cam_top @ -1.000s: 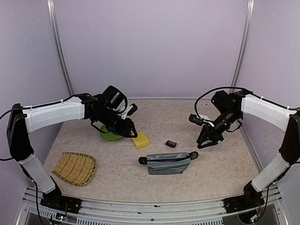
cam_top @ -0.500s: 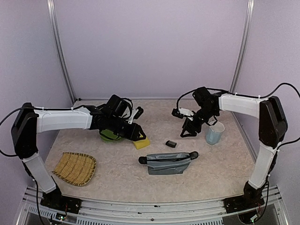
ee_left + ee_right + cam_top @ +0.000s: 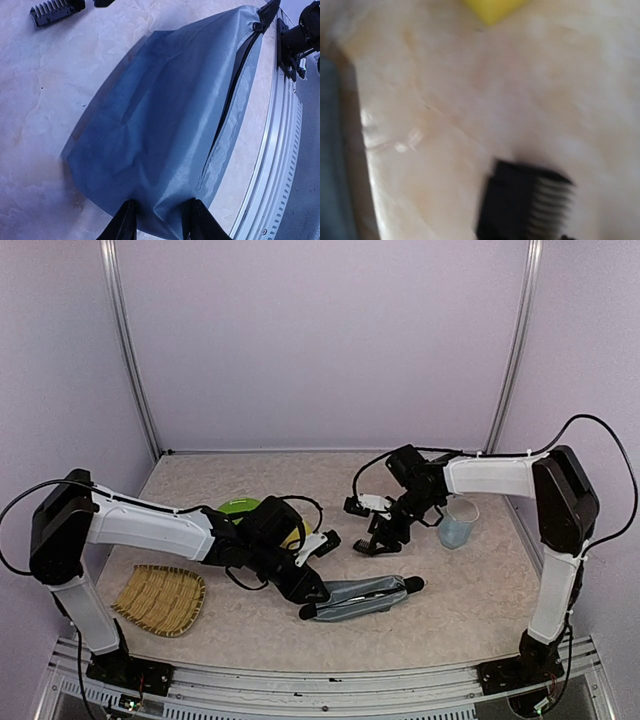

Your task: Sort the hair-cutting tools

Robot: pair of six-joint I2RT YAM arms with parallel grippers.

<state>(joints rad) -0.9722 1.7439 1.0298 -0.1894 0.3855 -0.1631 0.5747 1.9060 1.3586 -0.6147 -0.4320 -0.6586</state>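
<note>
two arms work the middle of the table (image 3: pixel 470 590), one job each. the left gripper (image 3: pixel 160 210) has its fingers (image 3: pixel 125 222) pinched onto the end fold of the grey pouch (image 3: pixel 165 125), cloth bunched between them; that reads as a pinning hold, keeping the soft bag from sliding and its dark zip slit facing up, so something can be fed in. the slit runs along the pouch's near side, towards the table's near rail.

the right gripper (image 3: pixel 380 540) hangs low just beyond the pouch, over the clipper guard (image 3: pixel 525 205), which lies flat on the table with its teeth showing, apart from the pouch and near the yellow sponge (image 3: pixel 492 7). the wrist view is smeared and shows no fingers, and the overhead view is too small, so i cannot tell how far its jaws are parted or whether they touch the guard; it looks like a reach for a pick-up. the scissors and the electric clipper show in no view. a pale blue cup (image 3: pixel 458 525) stands to the right, clear of both grippers.
</note>
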